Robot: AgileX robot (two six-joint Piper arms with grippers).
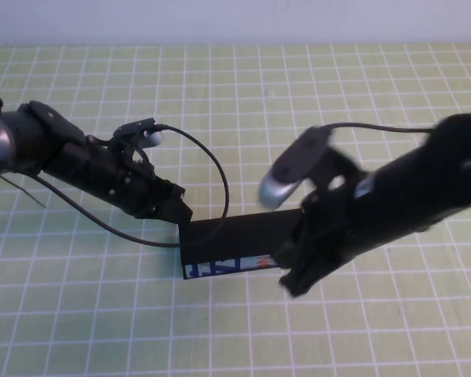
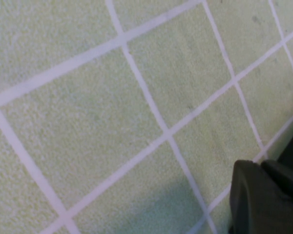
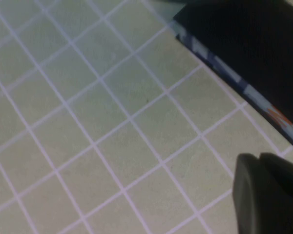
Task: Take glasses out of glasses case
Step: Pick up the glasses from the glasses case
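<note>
The glasses case lies on the green grid mat in the middle, a black box with its light-blue printed side toward me. It looks closed, and the glasses are hidden. My left gripper is at the case's left end, low over the mat, with its fingers pressed together on nothing. My right gripper hangs at the case's right front corner, its fingers also together and empty. The case's printed edge shows in the right wrist view.
The green mat with white grid lines covers the table. A black cable loops from the left arm down to the case's left end. The pale wall runs along the far edge.
</note>
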